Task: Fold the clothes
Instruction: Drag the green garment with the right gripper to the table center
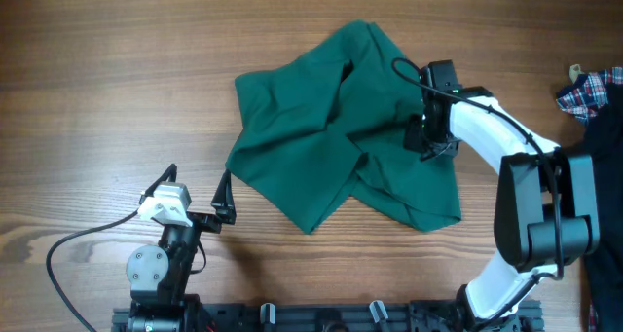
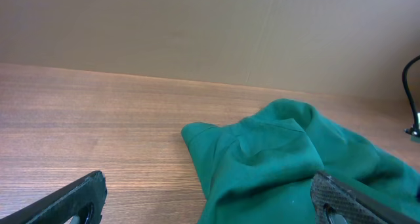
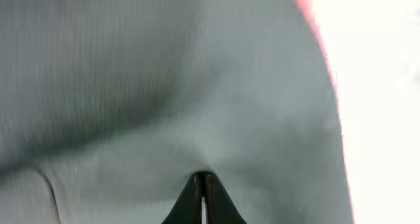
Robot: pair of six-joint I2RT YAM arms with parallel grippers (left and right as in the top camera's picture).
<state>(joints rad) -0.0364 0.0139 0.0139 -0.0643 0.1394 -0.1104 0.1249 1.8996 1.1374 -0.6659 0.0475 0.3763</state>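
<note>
Overhead: one green garment [image 1: 346, 128] lies crumpled in a rough heap on the table [image 1: 97, 59], with layers overlapping, corners at odd angles and no clean fold line, so by my read the folding is barely begun. Flattening and every fold are left to do. The right gripper [image 1: 421, 137] is down on the garment's right-hand part. The left gripper [image 1: 198, 184] hovers over bare wood just off the garment's near left corner, not touching it, fingers spread wide and empty. Well apart from the garment on its right are one plaid cloth [image 1: 589, 91] and one dark cloth [image 1: 608, 157], both cut off by the frame, neither folded as far as shows. Count: two arms, two grippers, one green piece, two other cloth items. Left wrist: the same single green garment [image 2: 289, 152] lies ahead, edge rumpled, with bare table [image 2: 98, 119] beside it; two fingers [image 2: 72, 198] are far apart with nothing between them. One black cable [image 2: 412, 92] is past the garment. Right wrist: washed-out, blurry fabric fills the view. The green garment [image 3: 131, 86] is right against the lens, and the right gripper [image 3: 203, 184] has its tips pressed together, seemingly pinching that fabric. Nothing else can be counted here.
</note>
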